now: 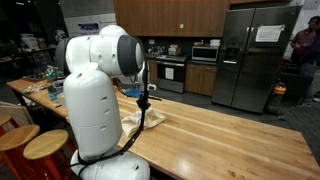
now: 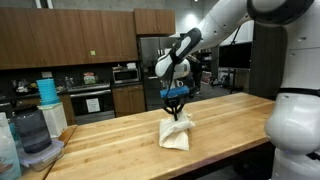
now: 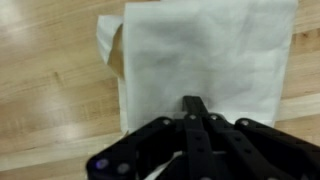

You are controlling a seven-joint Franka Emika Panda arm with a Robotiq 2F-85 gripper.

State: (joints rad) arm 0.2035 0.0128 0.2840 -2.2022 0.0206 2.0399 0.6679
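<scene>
White cloth (image 2: 175, 135): a pale rectangle of fabric, lying near the middle of the light wooden butcher-block table (image 2: 105, 140). In an exterior view it is gathered up into a small peak. In the wrist view (image 3: 210, 50) it spreads mostly flat, with one corner folded over at the upper left.
Handling: it looks light, soft and limp. It would likely sag and drape from any single hold and slide easily over the smooth wood. It is not fragile.
Where to hold: a pinched-up fold or an edge suits narrow fingers best. A corner would let the rest hang free, and a mid-panel pinch bunches it.
Gripper (image 2: 177, 113): black and two-fingered, pointing straight down, with its fingers (image 3: 193, 108) closed together on the cloth's raised peak.
Arm: the white robot arm (image 2: 215, 30) reaches in from above.
Surroundings: a stack of teal containers (image 2: 47, 90) stands at the table's far end, well apart from the cloth. A stainless steel refrigerator (image 1: 250, 60) stands against the kitchen wall behind.
</scene>
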